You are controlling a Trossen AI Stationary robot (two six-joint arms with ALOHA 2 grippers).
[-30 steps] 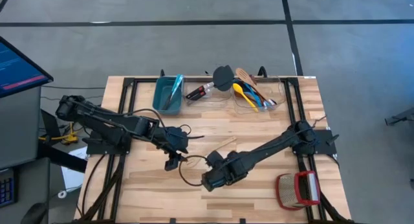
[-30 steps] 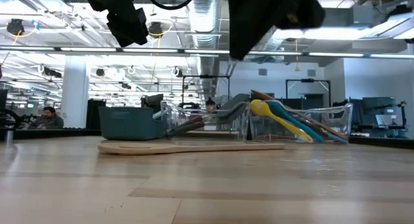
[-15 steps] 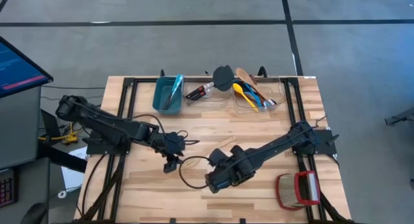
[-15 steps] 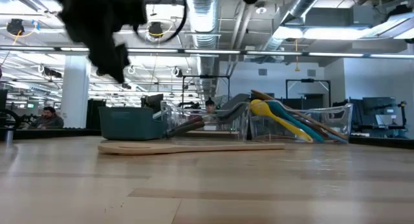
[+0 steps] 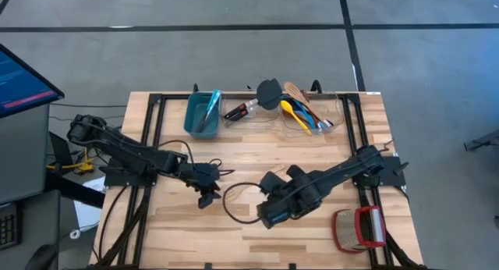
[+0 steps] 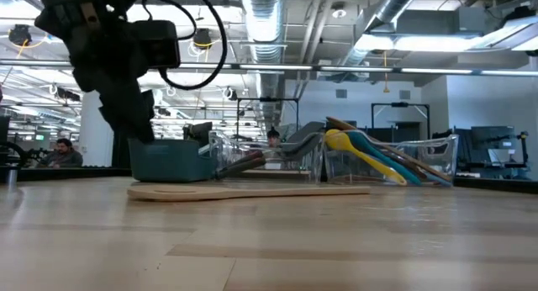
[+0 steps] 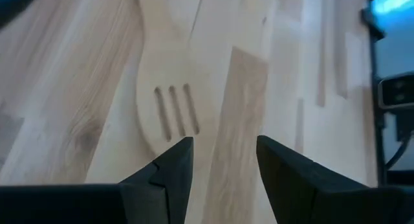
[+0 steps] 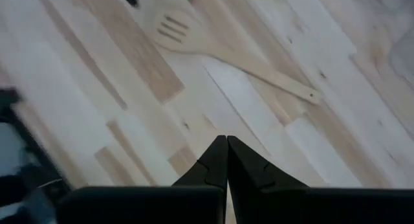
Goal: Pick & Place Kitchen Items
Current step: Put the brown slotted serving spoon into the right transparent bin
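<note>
Right now your left gripper (image 7: 220, 160) hovers w/ fingers apart just above the slotted wooden spatula (image 7: 169, 101) lying flat mid-table. Right gripper (image 8: 226, 160), fingers pressed together, holds nothing, nearby. Other utensils (image 5: 300, 110) sit in the clear tray at the far edge.

Left pincer (image 5: 209, 184) low over mid-table, fingers parted; right pincer (image 5: 270, 180) nearby, fingers pressed together

Just ahead of the left fingers (image 7: 174, 169), the slotted wooden spatula (image 7: 169, 88) runs off the frame edge. The right arm hides part of it from above.
</note>
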